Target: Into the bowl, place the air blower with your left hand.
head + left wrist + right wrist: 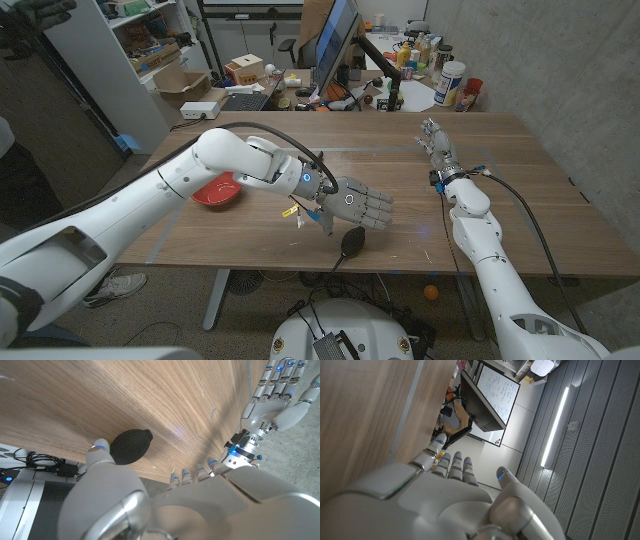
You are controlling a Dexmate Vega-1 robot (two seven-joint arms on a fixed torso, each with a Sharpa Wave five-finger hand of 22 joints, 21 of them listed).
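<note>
The black rubber air blower (351,243) lies on the wooden table near its front edge, its nozzle pointing toward the edge. My left hand (362,207) hovers just above and behind it with fingers spread and nothing in them. In the left wrist view the air blower (131,446) shows past my left hand (150,495), close to the thumb but apart from it. The red bowl (217,192) sits on the table to the left, partly hidden by my left forearm. My right hand (437,143) stands over the table's right side, fingers extended, holding nothing.
A desk with a monitor (335,40), bottles (449,84) and boxes stands behind the table's far edge. My right hand (274,395) also appears in the left wrist view. Yellow tags and cables (296,211) hang at my left wrist.
</note>
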